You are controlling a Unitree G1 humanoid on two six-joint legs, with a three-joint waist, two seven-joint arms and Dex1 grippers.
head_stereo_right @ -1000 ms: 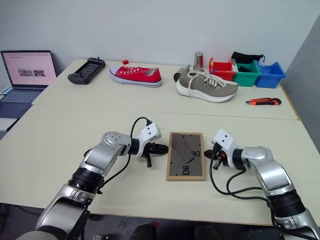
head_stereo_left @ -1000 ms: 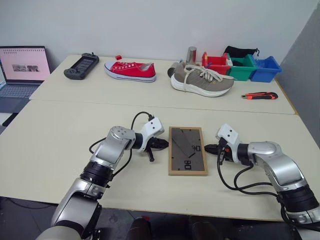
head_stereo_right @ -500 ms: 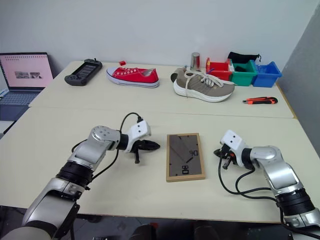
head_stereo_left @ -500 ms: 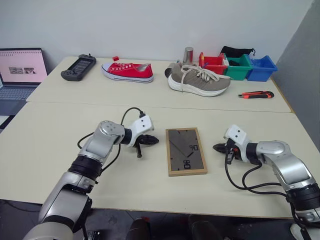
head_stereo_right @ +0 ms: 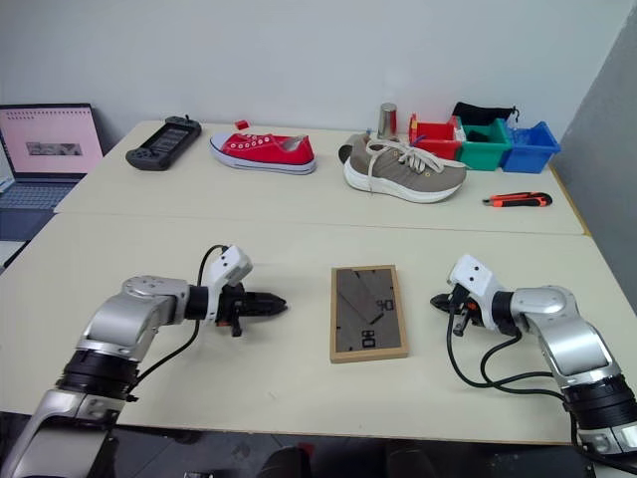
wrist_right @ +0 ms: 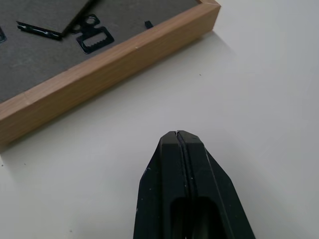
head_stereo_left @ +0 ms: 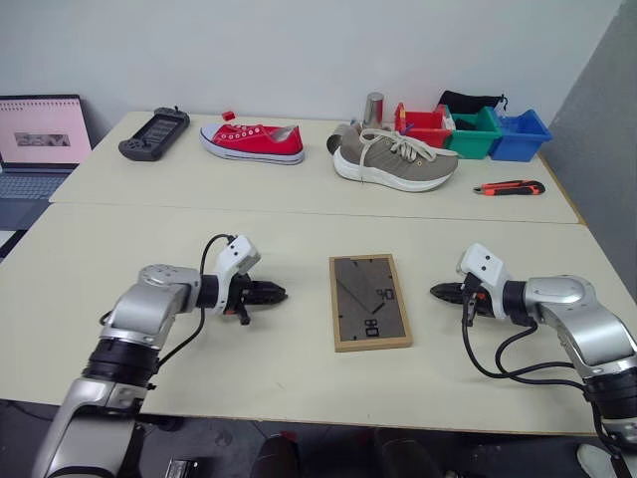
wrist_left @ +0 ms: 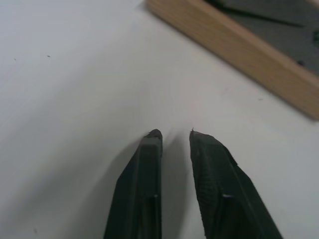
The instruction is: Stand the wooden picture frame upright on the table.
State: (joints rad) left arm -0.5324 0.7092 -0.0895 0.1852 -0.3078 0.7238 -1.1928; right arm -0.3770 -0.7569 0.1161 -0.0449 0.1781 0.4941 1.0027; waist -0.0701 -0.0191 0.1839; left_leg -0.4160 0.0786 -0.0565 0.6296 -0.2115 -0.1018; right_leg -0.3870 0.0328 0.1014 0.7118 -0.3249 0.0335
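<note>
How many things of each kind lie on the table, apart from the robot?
Shoes: 2, a red one and a grey-brown one
Bins: 3, red, green, blue
Wooden picture frame: 1
Box cutter: 1
Black handheld controller: 1
Metal cup: 1
Total: 9
</note>
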